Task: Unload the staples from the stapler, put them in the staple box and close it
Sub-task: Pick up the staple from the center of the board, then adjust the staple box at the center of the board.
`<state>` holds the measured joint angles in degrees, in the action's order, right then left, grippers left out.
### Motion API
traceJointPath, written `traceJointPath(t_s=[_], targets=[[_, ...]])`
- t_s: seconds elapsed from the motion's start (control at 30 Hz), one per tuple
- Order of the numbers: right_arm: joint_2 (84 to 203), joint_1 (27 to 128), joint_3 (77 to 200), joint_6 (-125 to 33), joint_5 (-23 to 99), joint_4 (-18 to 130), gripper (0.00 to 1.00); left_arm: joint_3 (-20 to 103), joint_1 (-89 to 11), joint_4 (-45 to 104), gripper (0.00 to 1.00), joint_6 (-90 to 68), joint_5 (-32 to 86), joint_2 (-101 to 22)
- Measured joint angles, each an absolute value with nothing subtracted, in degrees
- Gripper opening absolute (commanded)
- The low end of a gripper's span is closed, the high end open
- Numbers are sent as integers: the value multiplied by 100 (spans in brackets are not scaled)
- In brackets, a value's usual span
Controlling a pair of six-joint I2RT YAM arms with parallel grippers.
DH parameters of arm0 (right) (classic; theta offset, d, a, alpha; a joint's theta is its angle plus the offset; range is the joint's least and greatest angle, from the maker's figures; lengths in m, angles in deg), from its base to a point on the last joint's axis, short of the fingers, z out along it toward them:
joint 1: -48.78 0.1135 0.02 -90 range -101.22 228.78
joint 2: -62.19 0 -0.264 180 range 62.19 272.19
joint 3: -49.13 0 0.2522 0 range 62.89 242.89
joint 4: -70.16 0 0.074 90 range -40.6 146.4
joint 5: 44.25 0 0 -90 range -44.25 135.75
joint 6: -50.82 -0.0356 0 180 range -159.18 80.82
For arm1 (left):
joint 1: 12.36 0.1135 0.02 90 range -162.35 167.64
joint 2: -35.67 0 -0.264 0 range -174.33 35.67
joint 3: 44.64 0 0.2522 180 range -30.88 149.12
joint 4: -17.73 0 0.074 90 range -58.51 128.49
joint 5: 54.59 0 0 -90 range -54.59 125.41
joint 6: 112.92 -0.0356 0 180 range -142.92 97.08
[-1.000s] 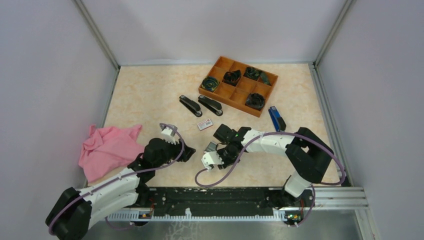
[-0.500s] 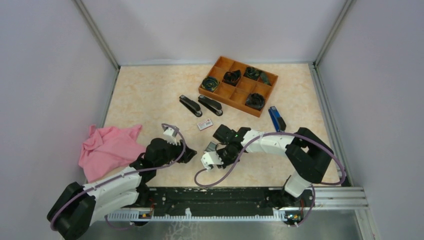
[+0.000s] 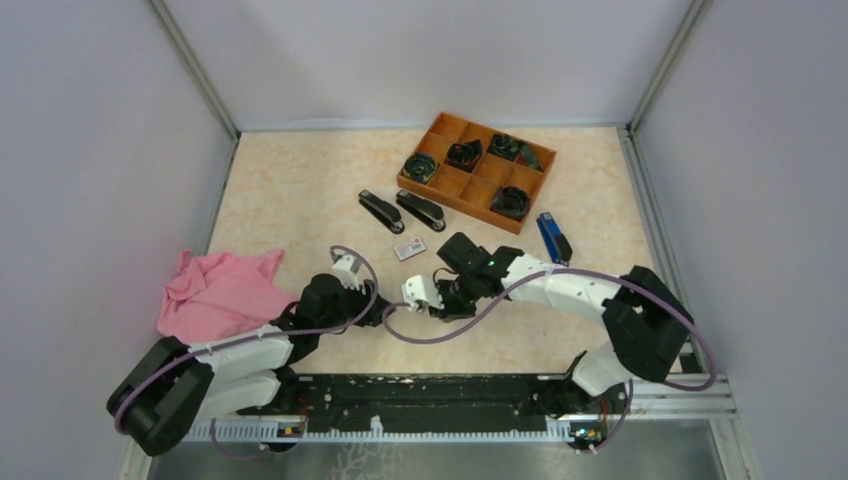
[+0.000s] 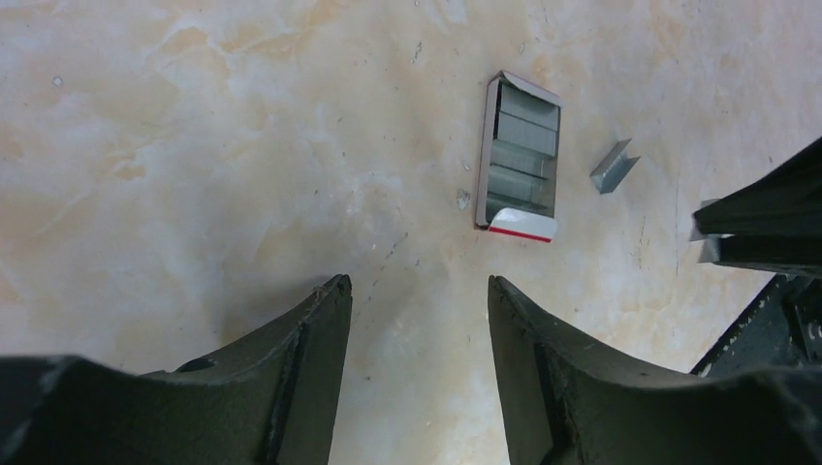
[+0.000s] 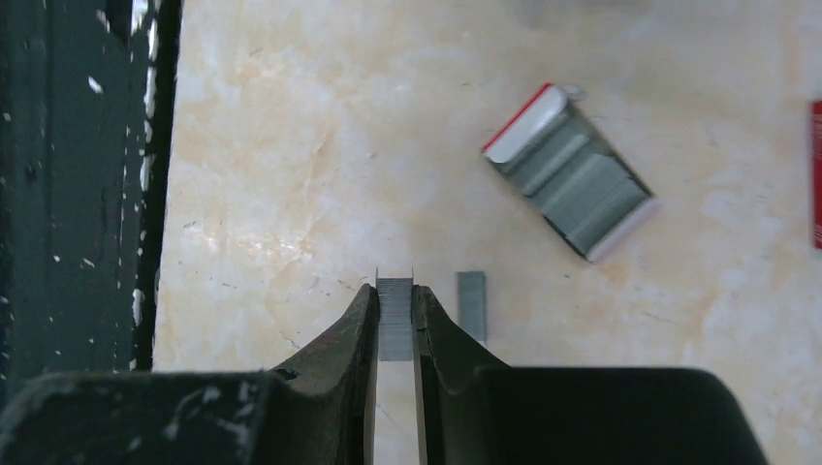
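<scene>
Overhead, we see the left arm [image 3: 240,355] and the right arm [image 3: 560,285] both reaching into the middle of the marbled worktop [image 3: 300,190], their ends close together. A small white-and-red box [image 3: 409,249] lies just beyond them. Farther back, one black stapler [image 3: 380,212] and a second black stapler [image 3: 420,210] lie side by side near a wooden compartment tray [image 3: 450,203] that holds dark coiled items. A blue stapler [image 3: 553,237] lies by the tray's near right corner. A pink cloth [image 3: 215,295] is bunched at the left edge. From up here we cannot tell how the fingers stand.

Next, from the left wrist, the left fingers [image 4: 320,329] are apart, with only bare worktop between them. Ahead lies a second box, open, with grey staple blocks packed inside. A loose staple strip [image 4: 615,165] lies just to its right, not touching it. The dark shape of the right arm's end comes in from the right edge.

Lastly, from the right wrist, the right fingers [image 5: 361,329] are clamped on a staple strip [image 5: 395,310], whose ridged end sticks out past their tips. We cannot tell whether it touches the worktop. The loose staple strip lies just beside it on the right. The open box lies farther off at an angle, and a dark speckled rail [image 5: 78,194] runs down the left side.
</scene>
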<state>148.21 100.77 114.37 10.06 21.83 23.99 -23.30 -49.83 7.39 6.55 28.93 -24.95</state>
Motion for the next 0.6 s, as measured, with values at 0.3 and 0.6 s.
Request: traceJointPath(t_s=[0.3, 0.6], targets=[[14117, 9375, 11431, -968, 1345, 3656, 10, -2099, -4981, 481, 59, 782, 3063, -3026], [14454, 9353, 11350, -2795, 1149, 4950, 10, -2120, -4981, 496, 60, 854, 3199, -2678]])
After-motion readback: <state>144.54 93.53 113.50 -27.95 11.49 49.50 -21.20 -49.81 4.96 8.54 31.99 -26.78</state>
